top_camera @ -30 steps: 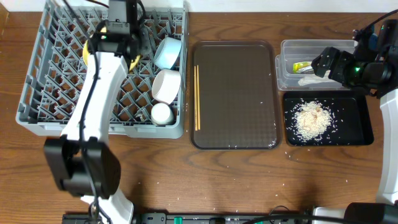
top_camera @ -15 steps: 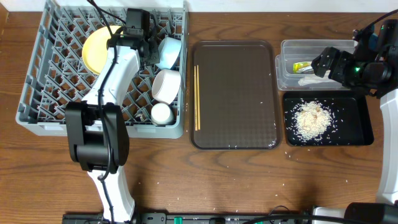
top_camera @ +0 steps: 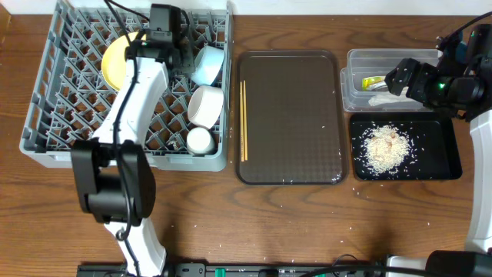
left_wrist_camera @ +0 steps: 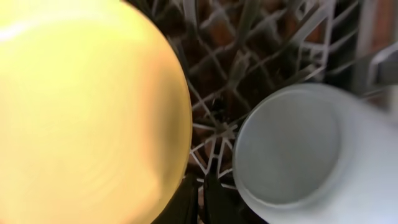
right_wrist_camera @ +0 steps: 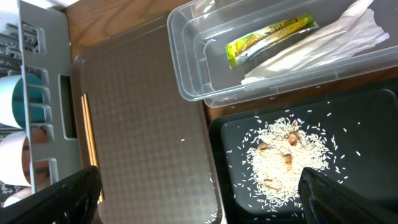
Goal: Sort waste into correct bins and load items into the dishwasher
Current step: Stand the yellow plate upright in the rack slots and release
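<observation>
The grey dish rack (top_camera: 46,131) holds the yellow plate (top_camera: 114,63) on edge, the light blue bowl (top_camera: 207,65), the white bowl (top_camera: 206,105) and the white cup (top_camera: 200,140). My left gripper (top_camera: 171,52) hangs over the rack between plate and blue bowl. In the left wrist view its fingers (left_wrist_camera: 186,202) are shut together, next to the plate's (left_wrist_camera: 87,112) rim and the blue bowl (left_wrist_camera: 292,149). The chopsticks (top_camera: 243,119) lie on the brown tray. My right gripper (top_camera: 400,77) is open over the clear tub (top_camera: 354,96), which holds the snack packet (right_wrist_camera: 270,37) and wrapper (right_wrist_camera: 317,46). Rice (top_camera: 387,146) lies in the black tray (top_camera: 450,158).
The brown serving tray (top_camera: 292,115) lies between the rack and the bins. Stray rice grains are scattered around the pile in the black tray. My left arm stretches across the rack's middle.
The left gripper has shifted over the rack, and the yellow plate, hidden under it a second ago, now shows standing in the rack. The right arm has not moved.
</observation>
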Controlling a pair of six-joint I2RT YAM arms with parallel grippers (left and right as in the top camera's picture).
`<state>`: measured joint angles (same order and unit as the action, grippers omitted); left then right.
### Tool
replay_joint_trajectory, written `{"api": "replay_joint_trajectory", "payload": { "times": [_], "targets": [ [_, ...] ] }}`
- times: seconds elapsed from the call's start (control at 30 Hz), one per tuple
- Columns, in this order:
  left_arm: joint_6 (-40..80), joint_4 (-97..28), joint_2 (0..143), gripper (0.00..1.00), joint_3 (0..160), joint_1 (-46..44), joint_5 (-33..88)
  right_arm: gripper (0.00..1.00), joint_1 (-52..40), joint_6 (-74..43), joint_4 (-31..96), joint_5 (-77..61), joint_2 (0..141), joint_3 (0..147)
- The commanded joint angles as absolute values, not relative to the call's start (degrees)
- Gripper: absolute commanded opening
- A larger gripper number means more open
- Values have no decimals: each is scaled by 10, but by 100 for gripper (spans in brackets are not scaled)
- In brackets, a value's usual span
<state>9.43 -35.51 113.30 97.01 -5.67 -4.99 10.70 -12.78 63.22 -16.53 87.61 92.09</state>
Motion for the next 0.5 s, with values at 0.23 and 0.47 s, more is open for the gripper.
{"api": "replay_joint_trajectory", "payload": {
  "times": [0.23,0.47],
  "targets": [
    [87,-337,1136,8,973,-50,-120,99,104,-126,633,-169,877,929],
    [56,-333,1172,8,972,-40,-93,99,104,-126,633,-169,877,929]
  ]
}}
